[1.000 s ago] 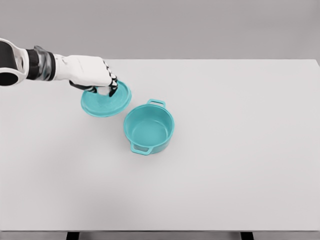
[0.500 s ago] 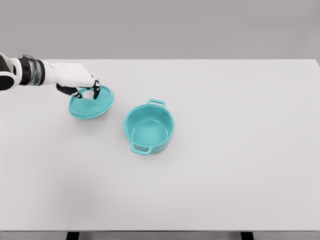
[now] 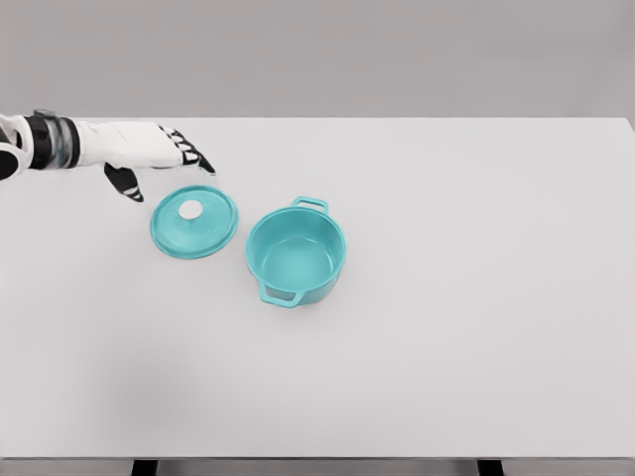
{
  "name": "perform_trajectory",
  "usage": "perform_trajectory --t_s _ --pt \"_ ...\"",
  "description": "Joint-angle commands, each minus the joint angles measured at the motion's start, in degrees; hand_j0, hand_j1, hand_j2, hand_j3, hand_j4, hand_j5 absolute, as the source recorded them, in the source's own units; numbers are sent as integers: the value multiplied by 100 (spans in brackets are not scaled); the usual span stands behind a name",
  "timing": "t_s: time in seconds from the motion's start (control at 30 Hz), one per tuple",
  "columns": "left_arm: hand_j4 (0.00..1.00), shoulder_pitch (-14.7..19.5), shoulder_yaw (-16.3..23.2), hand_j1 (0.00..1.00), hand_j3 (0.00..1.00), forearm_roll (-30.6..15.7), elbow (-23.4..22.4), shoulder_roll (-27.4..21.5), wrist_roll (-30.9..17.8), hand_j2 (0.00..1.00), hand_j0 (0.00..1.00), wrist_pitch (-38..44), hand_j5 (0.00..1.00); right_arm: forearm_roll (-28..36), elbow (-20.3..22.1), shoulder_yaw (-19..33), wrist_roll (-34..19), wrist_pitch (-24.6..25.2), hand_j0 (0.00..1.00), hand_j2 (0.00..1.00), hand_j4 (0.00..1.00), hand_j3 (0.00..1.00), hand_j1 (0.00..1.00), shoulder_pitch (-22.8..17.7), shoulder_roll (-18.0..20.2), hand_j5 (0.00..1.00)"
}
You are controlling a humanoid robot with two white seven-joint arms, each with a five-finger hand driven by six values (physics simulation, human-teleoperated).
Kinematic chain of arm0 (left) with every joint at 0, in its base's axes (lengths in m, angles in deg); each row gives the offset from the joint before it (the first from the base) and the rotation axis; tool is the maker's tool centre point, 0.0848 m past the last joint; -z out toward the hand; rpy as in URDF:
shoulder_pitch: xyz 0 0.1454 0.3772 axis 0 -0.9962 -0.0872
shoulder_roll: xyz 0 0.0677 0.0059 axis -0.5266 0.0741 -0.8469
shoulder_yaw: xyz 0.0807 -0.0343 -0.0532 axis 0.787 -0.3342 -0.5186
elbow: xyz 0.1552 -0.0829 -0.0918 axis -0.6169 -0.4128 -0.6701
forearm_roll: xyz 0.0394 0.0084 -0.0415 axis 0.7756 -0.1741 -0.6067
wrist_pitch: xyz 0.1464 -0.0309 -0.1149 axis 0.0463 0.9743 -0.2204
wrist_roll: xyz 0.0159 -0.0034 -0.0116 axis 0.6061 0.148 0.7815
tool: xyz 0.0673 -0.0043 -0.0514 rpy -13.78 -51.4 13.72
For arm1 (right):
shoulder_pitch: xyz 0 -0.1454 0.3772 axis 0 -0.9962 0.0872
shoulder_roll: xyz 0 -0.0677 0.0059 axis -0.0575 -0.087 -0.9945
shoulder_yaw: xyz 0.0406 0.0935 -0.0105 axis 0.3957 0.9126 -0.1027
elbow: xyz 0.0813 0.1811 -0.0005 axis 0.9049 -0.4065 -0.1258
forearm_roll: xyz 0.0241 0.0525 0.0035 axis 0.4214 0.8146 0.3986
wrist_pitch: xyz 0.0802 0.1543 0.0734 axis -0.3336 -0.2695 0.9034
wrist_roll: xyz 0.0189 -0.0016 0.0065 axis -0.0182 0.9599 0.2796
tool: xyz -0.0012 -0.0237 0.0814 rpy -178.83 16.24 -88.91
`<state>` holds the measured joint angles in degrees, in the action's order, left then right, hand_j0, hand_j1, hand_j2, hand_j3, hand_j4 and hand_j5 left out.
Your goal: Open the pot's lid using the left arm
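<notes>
A teal pot [image 3: 296, 256] with two side handles stands uncovered on the white table [image 3: 476, 297], its inside bare. Its teal lid [image 3: 194, 223] with a white knob lies flat on the table just left of the pot, apart from it. My left hand [image 3: 164, 164] hovers above and behind the lid's far left edge, fingers spread and holding nothing. The left arm comes in from the left edge. The right arm does not show.
The left hand carried the lid leftward away from the pot, set it down flat, let go and lifted off with fingers spread.
</notes>
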<state>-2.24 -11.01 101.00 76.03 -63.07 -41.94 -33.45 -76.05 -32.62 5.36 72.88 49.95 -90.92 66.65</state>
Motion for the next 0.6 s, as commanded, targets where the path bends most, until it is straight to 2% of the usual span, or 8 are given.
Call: perform_trajectory --t_s 0.0,0.07,0.13,0.17,0.27,0.47,0.5,0.57 --pt "100 -9 -579 100 100 -274 22 -195 3 100 100 16 100 0 0 1 -1 0 100 100 100 100 100 0 0 100" --pt "100 -96 -693 100 100 -827 -4 -248 3 100 100 16 100 0 0 1 -1 0 100 100 100 100 100 0 0 100" --pt "100 -500 -1071 100 100 -1267 -13 -300 3 100 100 16 100 0 0 1 -1 0 100 100 100 100 100 0 0 100" --pt "100 -685 -1352 100 100 -1294 -13 -309 3 100 100 16 100 0 0 1 -1 0 100 100 100 100 100 0 0 100" --pt "100 -1160 -1756 100 100 -1329 -5 -292 3 100 100 16 100 0 0 1 -1 0 100 100 100 100 100 0 0 100" --pt "100 -2373 -3338 100 100 -1320 -5 -230 3 100 100 16 100 0 0 1 -1 0 100 100 100 100 100 0 0 100" --pt "100 -2452 -3576 100 100 -1311 -5 -212 3 100 100 16 100 0 0 1 -1 0 100 100 100 100 100 0 0 100" --pt "100 -2461 -3646 100 100 -1303 22 -195 3 100 100 16 100 0 0 1 -1 0 100 100 100 100 100 0 0 100"
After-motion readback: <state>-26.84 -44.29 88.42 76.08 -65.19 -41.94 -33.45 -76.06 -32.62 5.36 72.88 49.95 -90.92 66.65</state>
